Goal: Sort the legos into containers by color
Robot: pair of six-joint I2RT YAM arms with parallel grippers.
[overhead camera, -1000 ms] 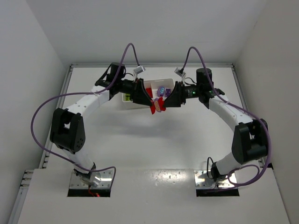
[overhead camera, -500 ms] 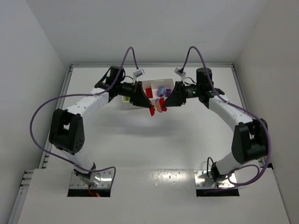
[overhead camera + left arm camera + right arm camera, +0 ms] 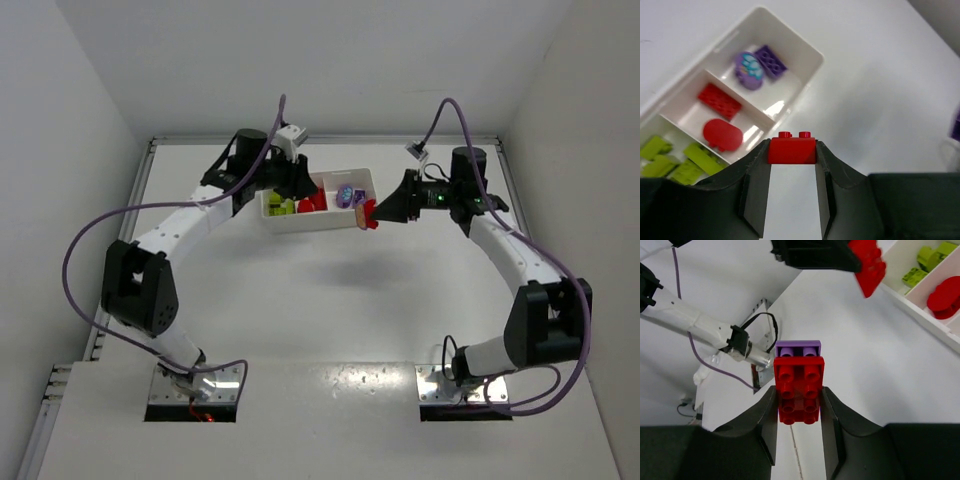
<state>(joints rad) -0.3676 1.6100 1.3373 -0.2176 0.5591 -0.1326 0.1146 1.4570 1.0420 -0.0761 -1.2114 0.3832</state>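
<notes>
The white tray (image 3: pixel 312 223) has three compartments. In the left wrist view one holds yellow-green legos (image 3: pixel 686 165), the middle one (image 3: pixel 690 117) two red pieces (image 3: pixel 719 101), the far one a purple brick (image 3: pixel 771 61) and a round purple piece (image 3: pixel 748 71). My left gripper (image 3: pixel 303 188) is above the tray, shut on a small red brick (image 3: pixel 792 151). My right gripper (image 3: pixel 372 212) is just off the tray's right end, shut on a red brick (image 3: pixel 798 390) with a purple brick (image 3: pixel 798 347) stuck behind it.
White walls close in the table on the left, back and right. The arm bases (image 3: pixel 195 385) sit at the near edge. Purple cables arch above both arms. In the right wrist view the left gripper and its red brick (image 3: pixel 867 265) hang above the tray's edge (image 3: pixel 920 310).
The two grippers, which met on one stuck cluster in front of the tray, have pulled apart. The left went back over the tray with a red brick; the right moved right with the rest.
</notes>
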